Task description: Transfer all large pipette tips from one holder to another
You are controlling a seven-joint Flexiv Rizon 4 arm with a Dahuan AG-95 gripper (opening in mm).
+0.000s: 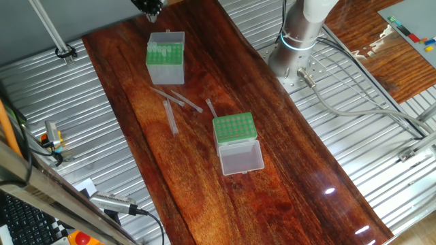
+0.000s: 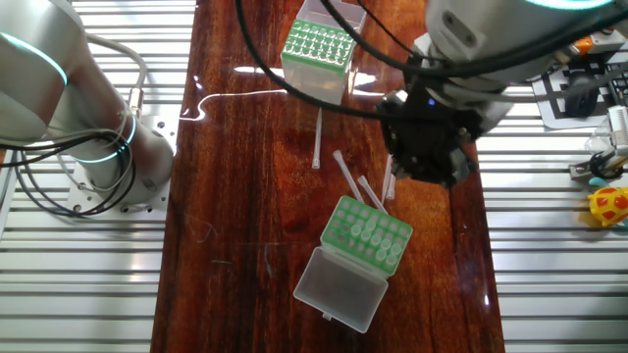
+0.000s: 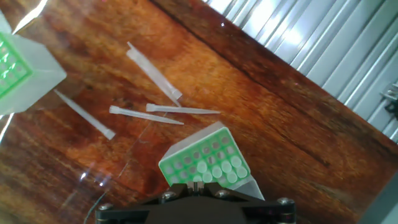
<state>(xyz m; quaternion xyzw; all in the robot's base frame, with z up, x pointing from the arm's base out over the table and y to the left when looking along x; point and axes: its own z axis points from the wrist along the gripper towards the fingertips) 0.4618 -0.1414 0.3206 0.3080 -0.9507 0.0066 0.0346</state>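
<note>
Tall box [image 1: 165, 56]: on your left in one fixed view, translucent walls, green insert; a few tips seated, count unclear.
Loose tips [image 1: 178, 102]: 4 flat on table [image 1: 136, 136] btwn the holders.
Low green rack [image 1: 234, 129]: right, lid [image 1: 240, 158] open; contents unclear.
Gripper [image 2: 429, 162]: over tall box; can't tell if fingers spread.

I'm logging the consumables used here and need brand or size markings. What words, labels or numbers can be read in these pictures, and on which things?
None can be read.
The low green rack and its clear lid: no print visible.
The taller translucent box: no label shows.
The loose pipette tips on the table: no markings visible.
The coloured items past the table's edge in the other fixed view: too small and blurred to tell.
</note>
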